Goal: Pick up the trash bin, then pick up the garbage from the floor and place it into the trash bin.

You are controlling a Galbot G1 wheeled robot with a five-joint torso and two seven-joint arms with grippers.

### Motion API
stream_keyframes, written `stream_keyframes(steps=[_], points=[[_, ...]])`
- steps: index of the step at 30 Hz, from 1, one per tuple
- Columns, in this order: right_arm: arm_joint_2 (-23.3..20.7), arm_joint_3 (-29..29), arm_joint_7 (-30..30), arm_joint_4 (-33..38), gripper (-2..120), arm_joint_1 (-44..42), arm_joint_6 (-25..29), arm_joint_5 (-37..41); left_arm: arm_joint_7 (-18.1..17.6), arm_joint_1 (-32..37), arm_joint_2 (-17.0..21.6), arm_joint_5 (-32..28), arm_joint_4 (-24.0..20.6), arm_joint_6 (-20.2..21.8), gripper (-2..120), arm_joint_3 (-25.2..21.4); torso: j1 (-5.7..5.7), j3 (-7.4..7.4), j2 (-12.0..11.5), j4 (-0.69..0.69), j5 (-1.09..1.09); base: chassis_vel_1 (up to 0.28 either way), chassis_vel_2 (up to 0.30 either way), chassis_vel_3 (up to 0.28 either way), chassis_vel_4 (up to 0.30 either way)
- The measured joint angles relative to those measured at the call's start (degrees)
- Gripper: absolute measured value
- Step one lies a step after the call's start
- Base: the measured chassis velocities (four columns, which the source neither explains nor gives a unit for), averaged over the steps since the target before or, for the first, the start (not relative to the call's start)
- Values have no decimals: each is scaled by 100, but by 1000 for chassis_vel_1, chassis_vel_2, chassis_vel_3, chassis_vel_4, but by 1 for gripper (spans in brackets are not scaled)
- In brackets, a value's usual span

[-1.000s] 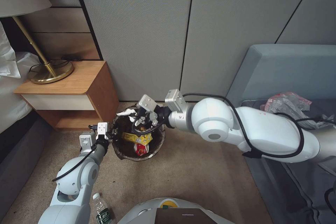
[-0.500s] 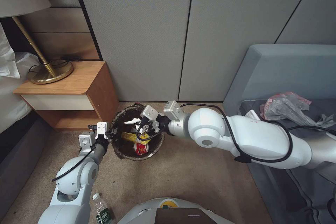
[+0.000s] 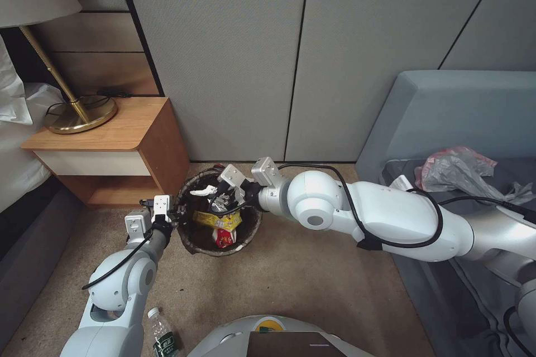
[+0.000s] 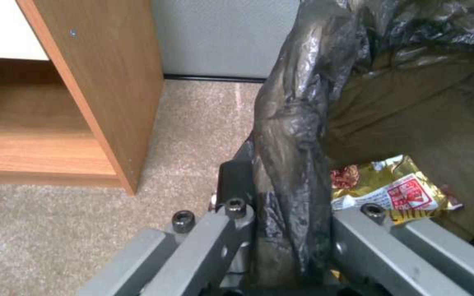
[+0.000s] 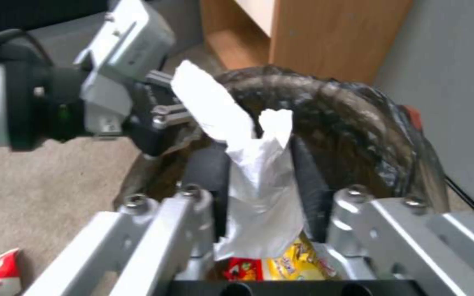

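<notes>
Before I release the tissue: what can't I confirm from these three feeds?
- Trash bin floor: in the head view, packets and the right gripper cover it.
- Left gripper fingertips: in the left wrist view, the bin's dark bag wraps them.
- Clear bottle: in the head view, its base is cut by the picture edge.
</notes>
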Motion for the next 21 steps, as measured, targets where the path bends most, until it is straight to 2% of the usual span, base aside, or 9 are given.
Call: stream_keyframes(steps=[7,8,10,12,15,16,18,21], points=[[-56,161,101,-43,59,-31,13,56,-23,-48,-5,-5,20,0,0,22,0,0,0,-1,0,0,0,0,0],[-56,161,101,-43,59,-31,13,56,-23,-48,-5,-5,20,0,0,22,0,0,0,-1,0,0,0,0,0],[-82,212,112,-24,69,-57,10,66,-33,-60,-6,-5,27,0,0,27,0,0,0,-1,1,0,0,0,0],[-87,220,112,-19,72,-59,10,68,-35,-62,-6,-5,28,0,0,29,0,0,0,-1,1,0,0,0,0],[-128,390,117,71,88,-103,9,112,-39,-64,-6,-2,48,0,0,37,0,0,0,0,1,0,0,0,0],[-128,390,117,71,88,-103,9,112,-39,-64,-6,-2,48,0,0,37,0,0,0,0,1,0,0,0,0],[-154,616,169,188,97,-132,9,237,-39,-63,-7,3,64,0,0,37,0,0,0,0,1,0,0,0,0],[-187,795,212,279,100,-140,5,410,-36,-64,-5,5,72,0,0,37,0,0,0,0,1,0,0,0,0]])
